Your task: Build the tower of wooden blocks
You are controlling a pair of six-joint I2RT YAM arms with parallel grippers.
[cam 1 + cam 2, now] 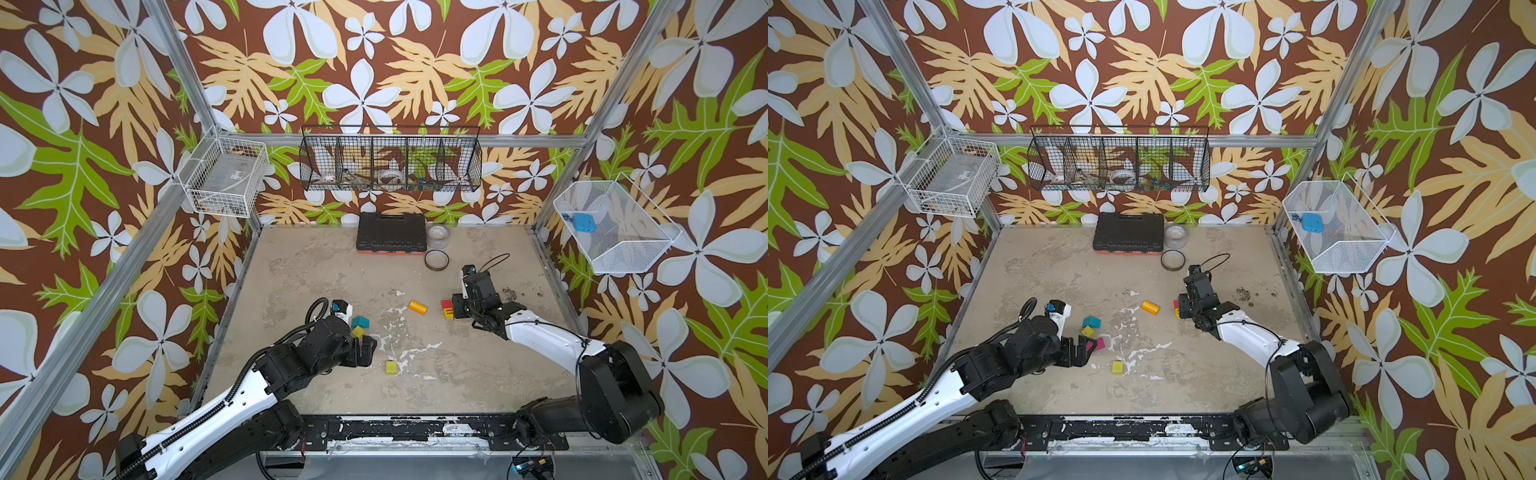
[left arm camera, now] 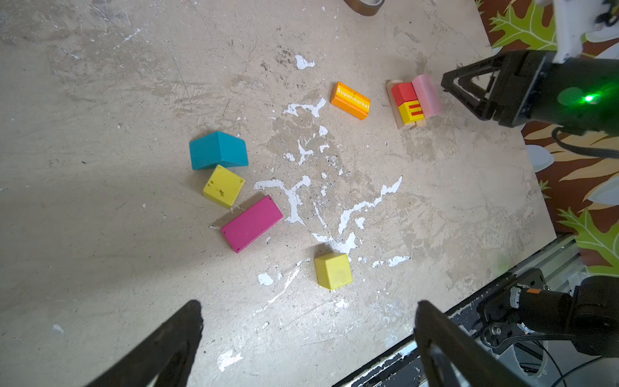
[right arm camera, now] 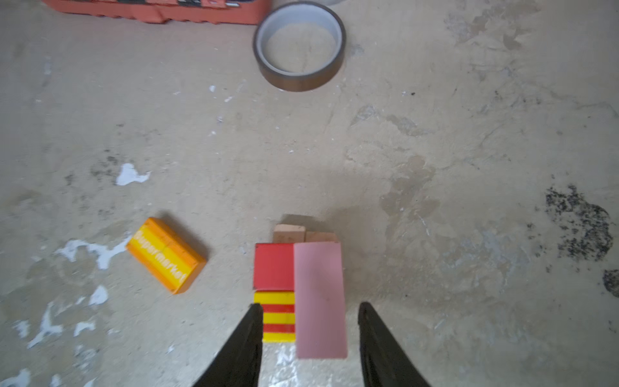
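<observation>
Squat red, striped-yellow, pink tower

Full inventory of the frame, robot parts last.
teal roof block: 1, teal, left side, beside a cube
yellow-green cubes: 2, yellow-green, one by teal, one alone nearer front
magenta block: 1, magenta, flat beside first cube
orange block: 1, orange, lettered "Supermarket", centre
red block: 1, red, on the planks
striped block: 1, yellow, red stripes, next to red
pink block: 1, pale pink, alongside both
tan planks: 2, bare wood, under those three
tape rolls: 2, brown and clear, rear
tool case: 1, black over orange, rear edge
wire baskets: 3, one black, two white, on walls
left gripper: 1, black, open, by magenta block
right gripper: 1, black, open, clear of pink block
</observation>
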